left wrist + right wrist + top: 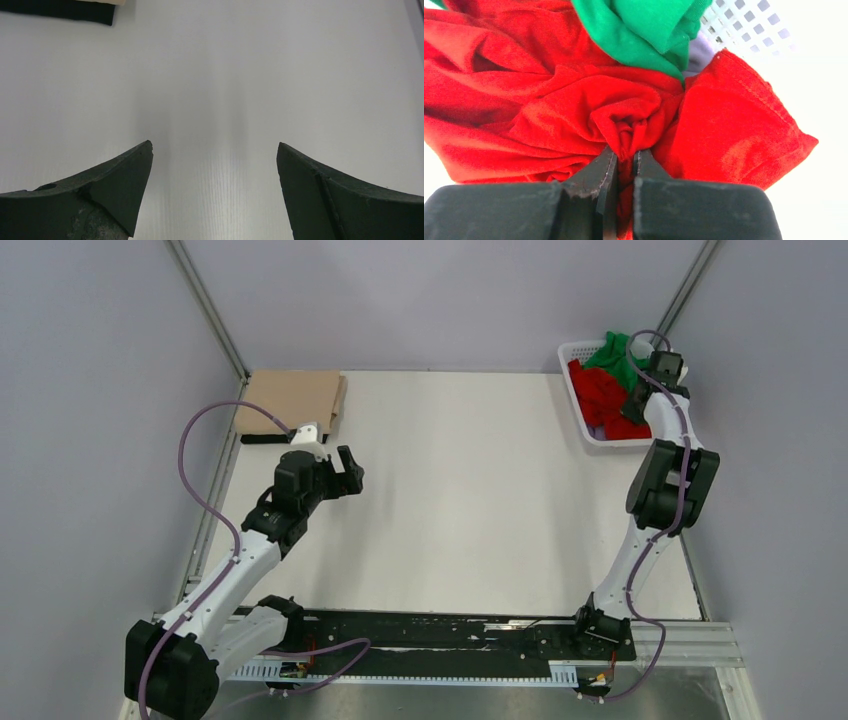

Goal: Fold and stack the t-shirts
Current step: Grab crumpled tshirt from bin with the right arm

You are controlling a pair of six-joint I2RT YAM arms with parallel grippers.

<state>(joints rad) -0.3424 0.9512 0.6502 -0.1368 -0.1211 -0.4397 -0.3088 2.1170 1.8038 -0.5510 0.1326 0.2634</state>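
Here, right claw point(624, 156) pinched tight on red t-shirt point(539, 110) (in the basket point(751, 22)), left claw point(215, 150) spread wide over table point(280, 65)

Walls point(430, 300): plain pale grey-lilac, closing in three sides.
Posts point(208, 310): slim metal, slanting up from both back corners.
Table point(470, 500): white, matt, evenly lit, shadows soft.
Near edge: black strip point(440, 632), grooved metal rail point(690, 645).

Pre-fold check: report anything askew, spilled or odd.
Nothing spilled or damaged. The folded tan t-shirt lies square at the far left corner, a dark strip showing along its near edge. The red t-shirt and green t-shirt sit crumpled in the white basket, the right gripper pinching the red one.
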